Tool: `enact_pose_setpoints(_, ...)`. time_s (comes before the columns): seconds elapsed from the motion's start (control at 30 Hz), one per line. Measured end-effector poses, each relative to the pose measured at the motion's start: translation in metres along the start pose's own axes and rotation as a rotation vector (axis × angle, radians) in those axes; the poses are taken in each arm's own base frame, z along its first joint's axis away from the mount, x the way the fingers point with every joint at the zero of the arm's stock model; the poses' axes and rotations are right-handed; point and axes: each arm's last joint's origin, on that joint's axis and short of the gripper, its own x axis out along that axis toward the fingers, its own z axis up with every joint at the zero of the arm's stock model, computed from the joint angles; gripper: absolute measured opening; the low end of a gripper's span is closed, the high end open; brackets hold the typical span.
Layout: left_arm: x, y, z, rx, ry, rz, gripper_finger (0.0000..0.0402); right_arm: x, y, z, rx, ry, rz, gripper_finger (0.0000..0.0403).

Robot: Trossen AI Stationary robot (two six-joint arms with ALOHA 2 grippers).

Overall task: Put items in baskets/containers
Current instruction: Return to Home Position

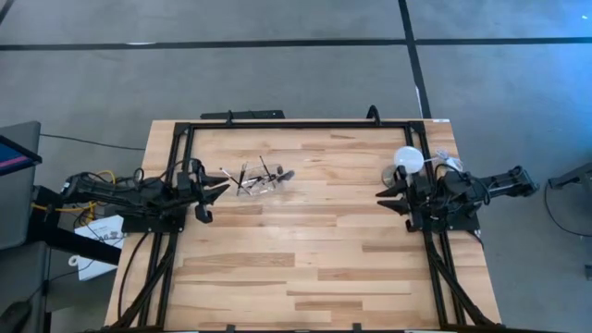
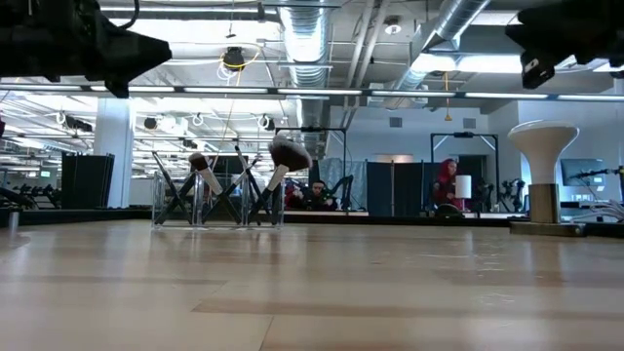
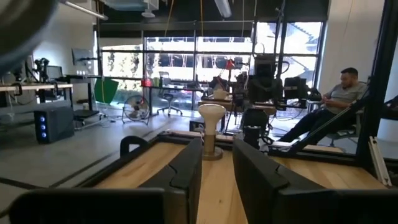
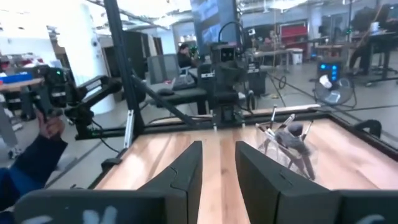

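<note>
Clear plastic container, left-rear on the wood tabletop, is lying long axis side to side; slim brushes are leaning inside, fluffy heads up. Left hand and right hand are hovering narrowly parted at opposite edges.

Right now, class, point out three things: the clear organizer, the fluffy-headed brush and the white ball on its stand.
clear organizer [image 2: 219, 216], low view, on its front wall.
fluffy-headed brush [image 2: 290, 153], low view, on its bristle head.
white ball on its stand [image 1: 408, 159], high view, on the round top.
</note>
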Motion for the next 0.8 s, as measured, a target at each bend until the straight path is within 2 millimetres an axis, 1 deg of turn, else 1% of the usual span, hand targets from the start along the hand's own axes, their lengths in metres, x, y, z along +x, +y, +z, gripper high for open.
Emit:
enact_pose_setpoints(0.13, 0.000, 0.000, 0.000, -0.005, 0.005, -0.001, 0.0088, -0.006, -0.001, -0.011, -0.037, -0.030, 0.015, 0.0085)
enact_pose_setpoints(0.23, 0.000, 0.000, -0.005, -0.028, 0.049, -0.003, 0.0088, -0.011, -0.002, -0.011, -0.046, -0.058, 0.021, 0.0085)
enact_pose_setpoints(0.33, -0.001, 0.000, -0.010, -0.033, 0.071, -0.003, 0.0088, -0.010, -0.001, -0.017, -0.051, -0.006, 0.055, 0.0085)
enact_pose_setpoints(0.53, 0.000, 0.000, -0.010, -0.033, 0.073, 0.002, 0.0088, -0.007, 0.001, -0.032, -0.081, 0.029, 0.077, 0.0085)
enact_pose_setpoints(0.67, 0.000, 0.000, -0.010, -0.011, 0.080, 0.018, 0.0088, -0.006, 0.001, -0.035, -0.087, 0.026, 0.072, 0.0085)
enact_pose_setpoints(0.8, 0.000, 0.000, -0.011, -0.011, 0.080, 0.018, 0.0088, -0.006, 0.000, -0.038, -0.097, 0.060, 0.068, 0.0085)
